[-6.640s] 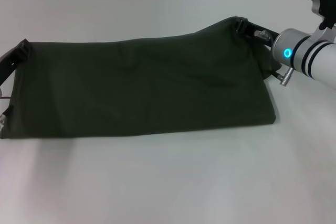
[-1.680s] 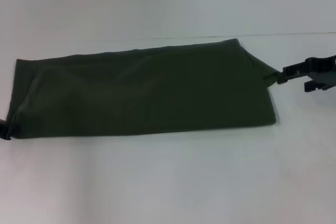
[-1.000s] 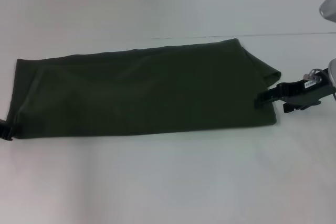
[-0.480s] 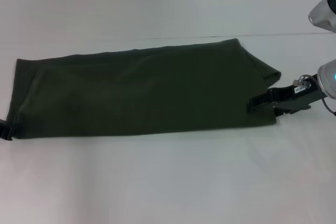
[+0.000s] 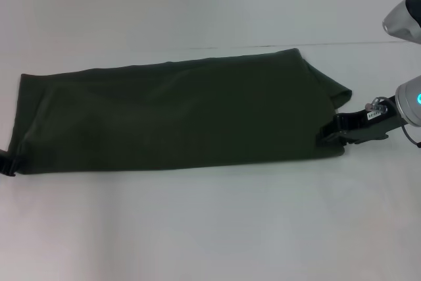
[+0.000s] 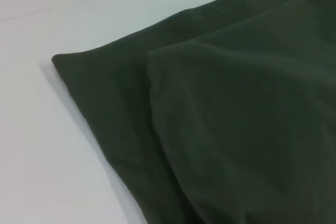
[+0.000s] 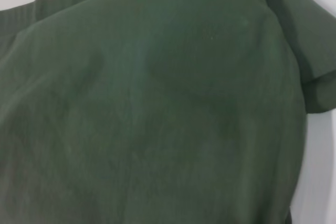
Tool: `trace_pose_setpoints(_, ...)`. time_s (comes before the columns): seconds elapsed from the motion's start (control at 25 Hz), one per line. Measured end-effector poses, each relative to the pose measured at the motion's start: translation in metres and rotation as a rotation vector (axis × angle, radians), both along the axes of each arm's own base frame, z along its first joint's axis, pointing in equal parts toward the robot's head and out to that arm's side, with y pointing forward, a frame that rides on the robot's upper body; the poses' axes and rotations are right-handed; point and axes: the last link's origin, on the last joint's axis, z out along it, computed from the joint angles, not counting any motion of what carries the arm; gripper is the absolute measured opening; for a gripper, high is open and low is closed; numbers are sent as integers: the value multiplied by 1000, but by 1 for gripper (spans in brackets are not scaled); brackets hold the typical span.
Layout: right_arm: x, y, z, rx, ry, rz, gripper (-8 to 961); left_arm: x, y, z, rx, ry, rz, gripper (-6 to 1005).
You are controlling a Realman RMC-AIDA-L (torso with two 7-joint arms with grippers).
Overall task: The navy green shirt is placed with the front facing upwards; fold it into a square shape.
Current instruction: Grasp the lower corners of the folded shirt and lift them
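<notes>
1. The navy green shirt (image 5: 177,113) lies flat on the white tabletop (image 5: 210,228), folded into a long, wide band that runs from the robot's left to its right, plain green cloth facing up.

2. At the shirt's right end, a small flap (image 5: 332,90) of cloth sticks out toward the right, past the band's short edge.

3. The right gripper (image 5: 325,133) reaches in low from the right side in the head view, its dark fingers (image 5: 342,126) at the shirt's right edge, near the front corner and just below the flap.

4. The fingertips meet the cloth at that edge; whether they are open or pinched on the fabric cannot be told from these views.

5. Behind the fingers, the right arm's silver wrist (image 5: 409,97) shows a lit blue ring at the right border of the head view.

6. The left gripper (image 5: 6,161) shows only as a dark sliver at the left border of the head view, touching or just beside the shirt's front left corner; how far its fingers are open cannot be told.

7. The left wrist view looks down on a shirt corner (image 6: 58,60) resting on the tabletop, with a second layer of cloth (image 6: 236,129) lying on top, its edge set back from the lower one.

8. The right wrist view is filled almost wholly with green cloth (image 7: 147,108), lightly creased, with the flap's fold (image 7: 315,85) and a strip of white tabletop at one side.
</notes>
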Motion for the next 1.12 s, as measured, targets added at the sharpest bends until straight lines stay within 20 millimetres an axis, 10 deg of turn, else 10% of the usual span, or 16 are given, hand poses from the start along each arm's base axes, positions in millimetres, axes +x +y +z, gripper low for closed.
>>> trace_pose_setpoints(0.64, 1, -2, -1, -16, -19, 7, 11, 0, 0, 1, 3, 5, -3, 17)
trace_pose_setpoints(1.12, -6, -13, 10, -128, -13, 35, 11, 8, -7, 8, -59, -34, 14, 18)
